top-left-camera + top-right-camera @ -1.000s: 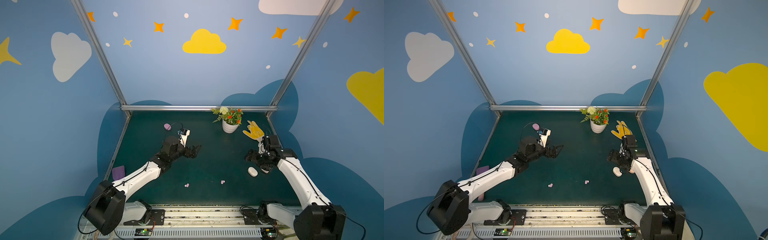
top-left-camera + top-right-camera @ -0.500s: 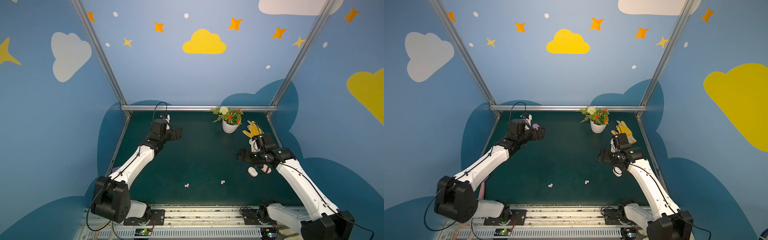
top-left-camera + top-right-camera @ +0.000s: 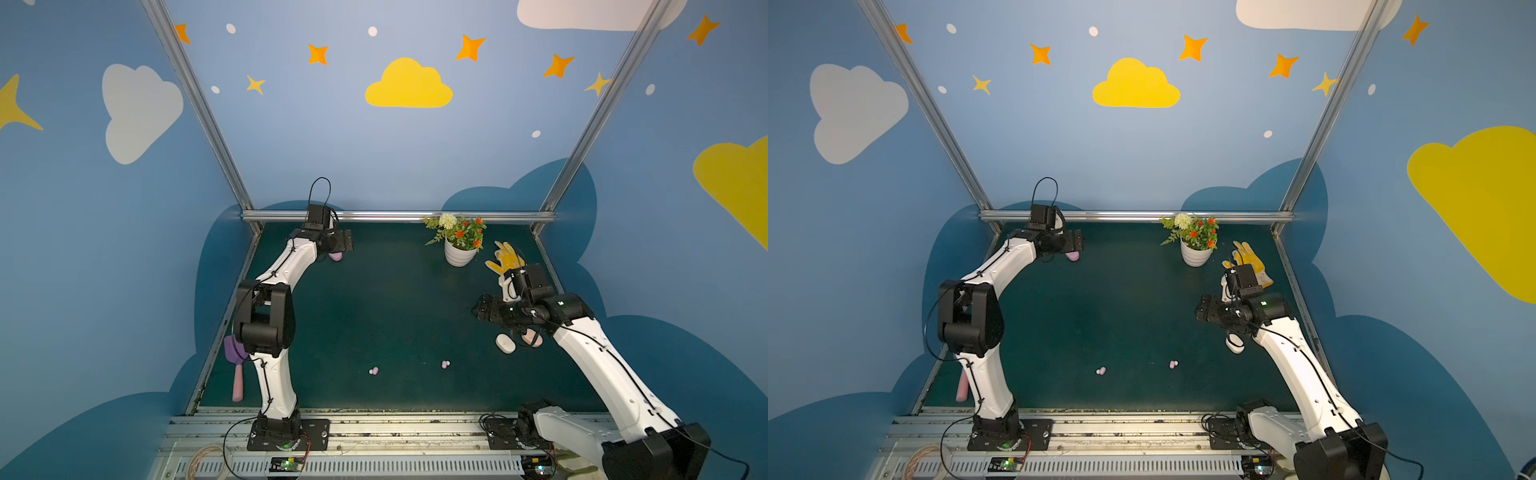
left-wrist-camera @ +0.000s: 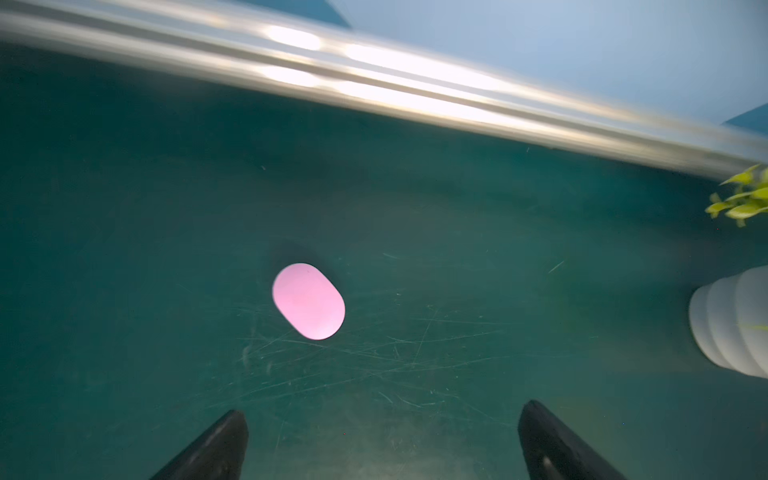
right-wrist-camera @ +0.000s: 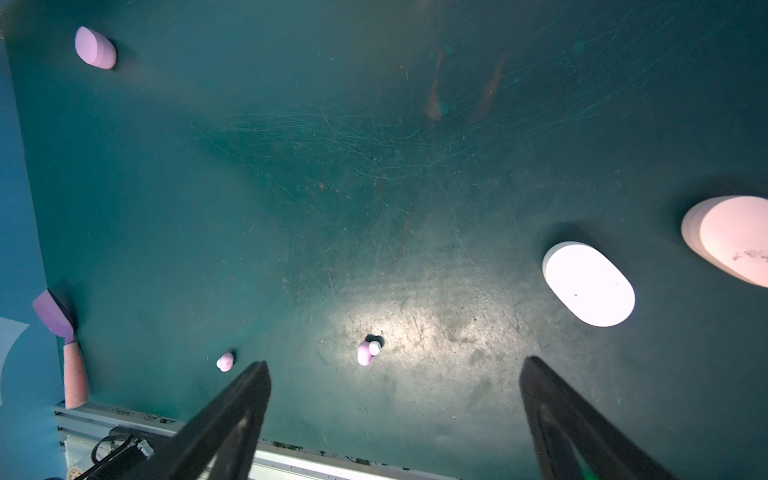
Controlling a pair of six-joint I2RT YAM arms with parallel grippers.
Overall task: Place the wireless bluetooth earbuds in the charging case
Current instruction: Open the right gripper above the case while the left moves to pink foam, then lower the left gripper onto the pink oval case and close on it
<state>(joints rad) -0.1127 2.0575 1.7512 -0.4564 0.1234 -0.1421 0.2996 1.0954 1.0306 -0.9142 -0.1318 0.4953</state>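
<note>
Two lilac earbuds [image 3: 374, 370] [image 3: 445, 364] lie apart near the front of the green mat; the right wrist view shows them [image 5: 365, 352] [image 5: 225, 362] just beyond my right fingertips. A shut lilac charging case [image 3: 336, 256] [image 4: 308, 301] rests at the back left, with my left gripper [image 3: 347, 242] [image 4: 382, 415] open and hovering just short of it. A white case [image 3: 505, 344] [image 5: 588, 284] and a peach-pink case [image 3: 532, 338] [image 5: 731, 239] sit side by side at the right. Above and beside them hangs my right gripper [image 3: 480, 309] [image 5: 392, 370], open and empty.
A white flower pot [image 3: 459, 253] and a yellow glove [image 3: 505, 262] stand at the back right. A purple and pink spatula [image 3: 235, 365] lies along the left edge. A metal rail [image 3: 395, 216] borders the back, close to my left gripper.
My left arm has swung from mid-mat to the back left, over the lilac case. The right gripper has shifted slightly towards the middle and opened a touch wider.
</note>
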